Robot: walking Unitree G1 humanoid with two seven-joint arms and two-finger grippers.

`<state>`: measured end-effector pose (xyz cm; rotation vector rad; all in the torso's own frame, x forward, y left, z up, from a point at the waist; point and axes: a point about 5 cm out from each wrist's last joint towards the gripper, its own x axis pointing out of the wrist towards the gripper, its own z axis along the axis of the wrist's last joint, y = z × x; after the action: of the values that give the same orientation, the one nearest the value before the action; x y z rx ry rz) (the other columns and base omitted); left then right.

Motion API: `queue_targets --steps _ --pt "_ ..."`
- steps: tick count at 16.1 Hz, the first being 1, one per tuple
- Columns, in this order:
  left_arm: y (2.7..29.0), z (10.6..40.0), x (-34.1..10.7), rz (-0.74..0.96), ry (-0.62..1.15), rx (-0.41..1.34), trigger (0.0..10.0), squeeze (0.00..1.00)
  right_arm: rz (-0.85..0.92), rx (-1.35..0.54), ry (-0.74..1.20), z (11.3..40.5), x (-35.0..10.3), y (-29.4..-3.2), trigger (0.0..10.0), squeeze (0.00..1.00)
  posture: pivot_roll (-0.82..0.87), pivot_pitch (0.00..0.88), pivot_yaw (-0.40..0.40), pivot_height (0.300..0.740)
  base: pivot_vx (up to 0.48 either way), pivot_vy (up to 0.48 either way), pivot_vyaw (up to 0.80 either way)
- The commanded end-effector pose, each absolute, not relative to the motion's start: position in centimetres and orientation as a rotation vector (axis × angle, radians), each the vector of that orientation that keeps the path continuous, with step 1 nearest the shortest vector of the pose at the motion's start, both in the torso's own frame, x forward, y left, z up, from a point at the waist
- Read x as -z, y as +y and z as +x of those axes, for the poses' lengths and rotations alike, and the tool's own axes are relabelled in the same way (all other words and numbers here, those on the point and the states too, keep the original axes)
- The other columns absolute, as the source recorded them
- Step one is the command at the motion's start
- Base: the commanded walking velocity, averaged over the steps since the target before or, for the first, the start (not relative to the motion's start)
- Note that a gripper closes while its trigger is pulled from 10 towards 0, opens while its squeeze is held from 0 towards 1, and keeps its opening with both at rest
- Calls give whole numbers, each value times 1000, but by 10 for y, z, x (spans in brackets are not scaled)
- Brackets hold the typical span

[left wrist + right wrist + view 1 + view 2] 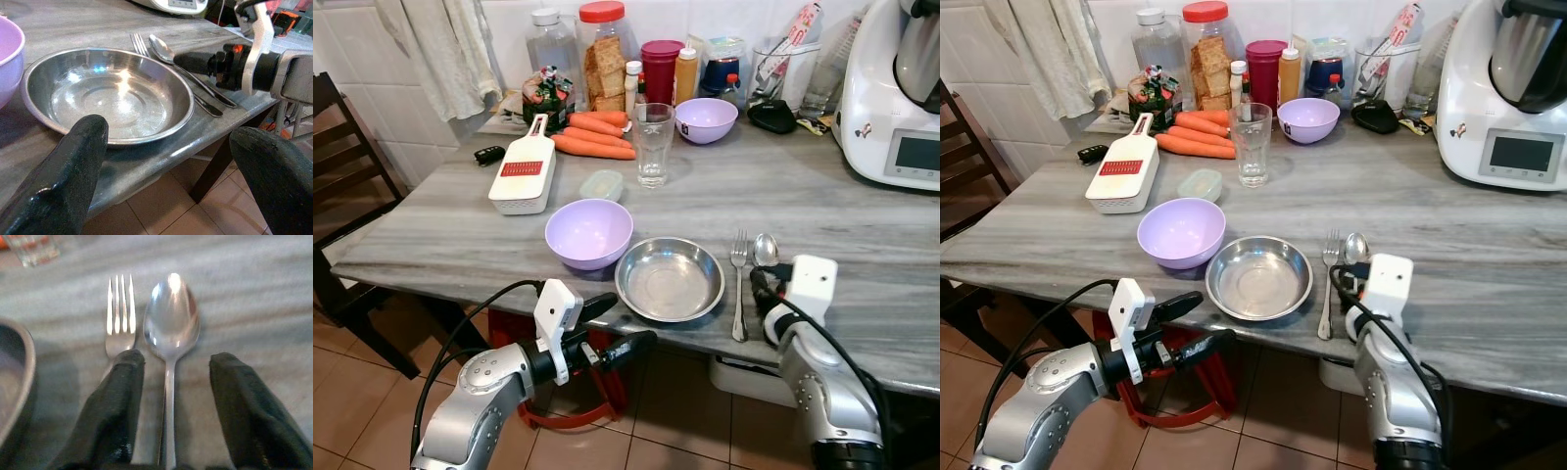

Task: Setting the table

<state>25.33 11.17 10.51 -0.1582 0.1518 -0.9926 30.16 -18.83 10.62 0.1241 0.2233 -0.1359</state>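
Two pieces of cutlery, a silver metal fork [119, 318] and a silver metal spoon [171, 323], lie side by side on the grey streaked stone table [862, 245], just to the right of a round shallow steel plate [669, 279]. The right gripper [171, 431] sits low over the table's near edge with its black fingers [112, 411] spread apart, the spoon's handle running between them and one finger lying over the fork's handle. The left gripper [622, 328] hangs in front of the table edge, below the plate, its fingers apart and holding nothing. A lilac plastic bowl [588, 233] stands just left of the plate, nearly touching it. Behind them stand a clear drinking glass [653, 145] and a white hand grater [523, 169].
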Motion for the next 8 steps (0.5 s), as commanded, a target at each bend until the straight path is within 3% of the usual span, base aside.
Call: queue_targets --steps 1,8 --pt "114 253 -106 -146 144 982 10000 0 125 148 170 301 -116 -190 10000 1000 -124 36 70 740 0 0 0" --pt "113 260 -112 -203 108 930 10000 0 86 150 -12 290 -142 -191 10000 1000 -134 27 69 740 0 0 0"
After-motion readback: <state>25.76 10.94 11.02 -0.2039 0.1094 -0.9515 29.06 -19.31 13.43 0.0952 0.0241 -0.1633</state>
